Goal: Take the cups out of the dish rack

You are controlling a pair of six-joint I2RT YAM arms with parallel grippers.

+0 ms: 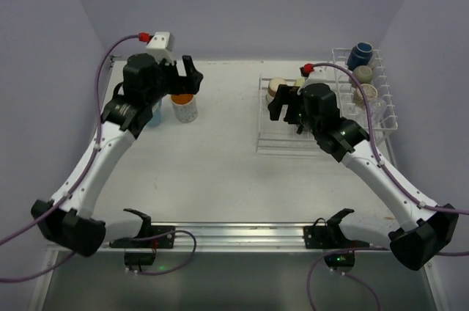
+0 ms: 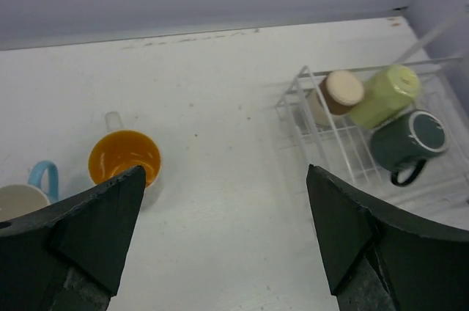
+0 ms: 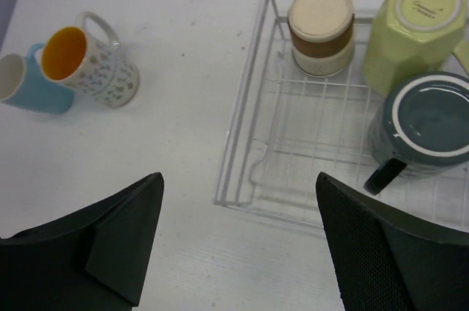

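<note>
Light-blue cup [image 3: 33, 89], floral orange-lined mug [image 3: 102, 75], pale-green cup [image 3: 412, 36], white wire rack [image 3: 308, 142]

Two mugs [image 3: 95, 69] together on table [image 3: 168, 127] at left, dish rack [image 3: 236, 116] at right, three cups [image 3: 320, 28] on its flat section

The white worktop [image 1: 220, 172] is matte and lightly marked. A faint line of brownish scuffs [image 2: 190, 34] runs along its far edge, and a small dark speck [image 3: 239, 33] lies further in. Plain lavender walls [image 1: 242, 3] close it in on three sides. A metal rail [image 1: 242, 232] lies along the near edge, carrying two black hooked pieces [image 1: 139, 219], possibly clamps.
</note>
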